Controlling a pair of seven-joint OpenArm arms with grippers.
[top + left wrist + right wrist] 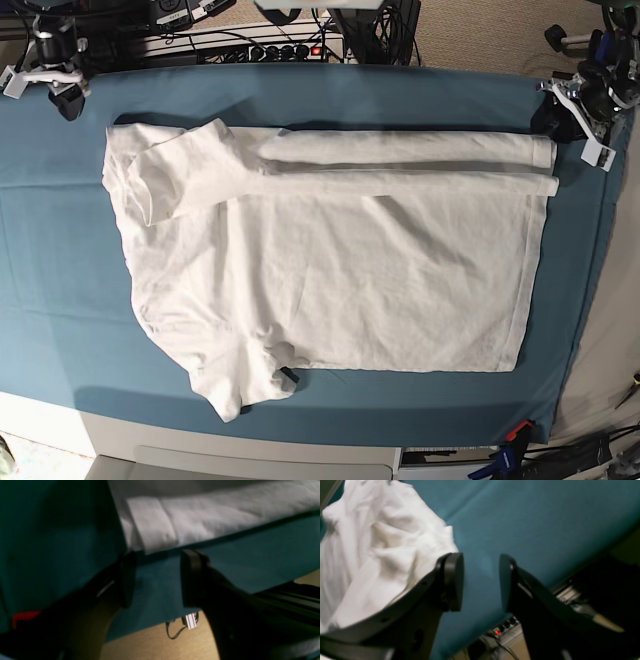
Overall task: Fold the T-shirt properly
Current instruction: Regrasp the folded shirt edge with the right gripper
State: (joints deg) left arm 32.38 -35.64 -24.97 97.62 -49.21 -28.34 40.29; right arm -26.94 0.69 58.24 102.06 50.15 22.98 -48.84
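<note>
T-shirt: spread flat on teal cloth, far edge folded over; soft, limp, light; best pinched at hem corners. Left gripper and right gripper: spread, empty.

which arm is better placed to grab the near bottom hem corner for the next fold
Left, probably. The left gripper, open, sits by the hem end of the plain white cotton T-shirt; the open right gripper is at the sleeve end, far from that corner.
</note>
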